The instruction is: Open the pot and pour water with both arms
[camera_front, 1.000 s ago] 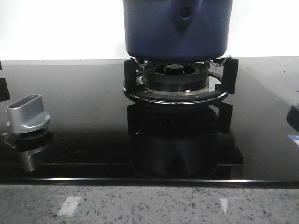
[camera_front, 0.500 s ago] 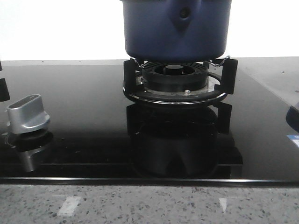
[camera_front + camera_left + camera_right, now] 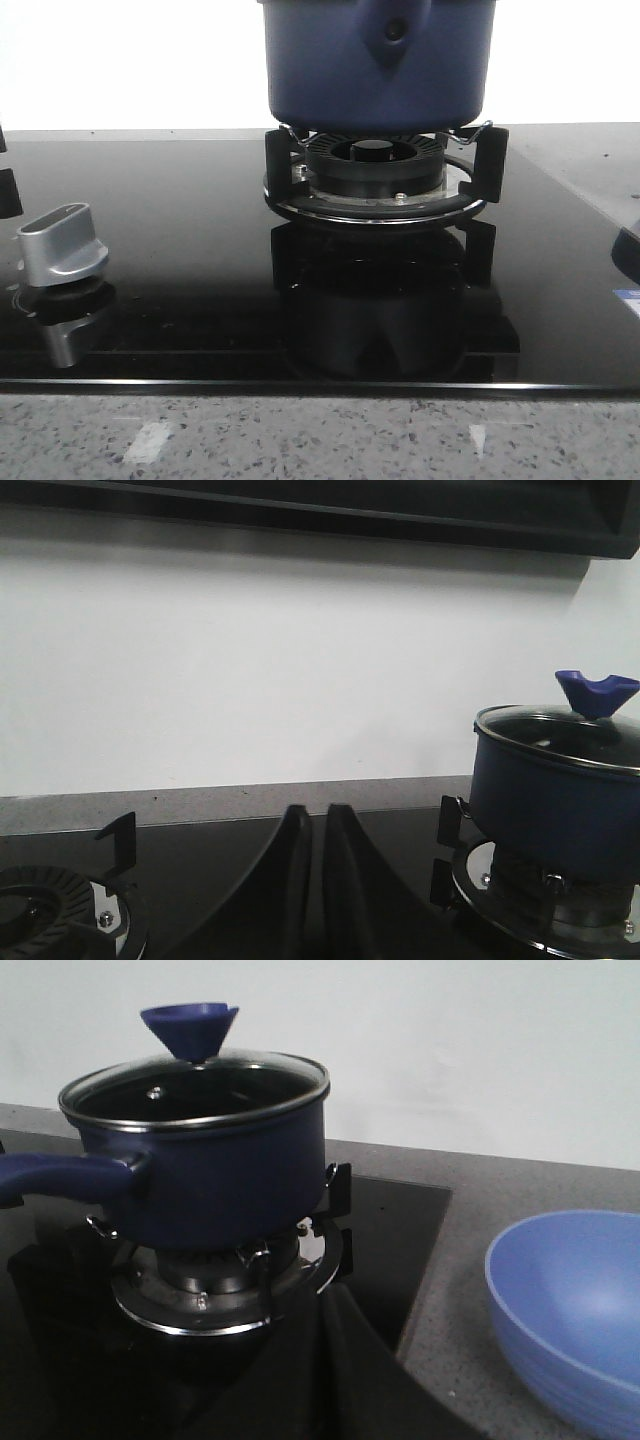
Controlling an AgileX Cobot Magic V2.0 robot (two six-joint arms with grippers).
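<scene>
Both claws stand idle, clamped on nothing: the left gripper [image 3: 310,880] has its fingers pressed together, and the right gripper [image 3: 318,1380] looks the same. Ahead and to the right of the left one, ahead and to the left of the right one, the pot [image 3: 200,1160] sits on its burner ring [image 3: 375,185], glass lid [image 3: 195,1085] on. I'd say nothing has begun; the lid knob [image 3: 190,1028] wants grasping first. Its handle [image 3: 60,1175] runs level toward the robot, its long axis, with the blue bowl [image 3: 570,1315] just right of the right claw.
</scene>
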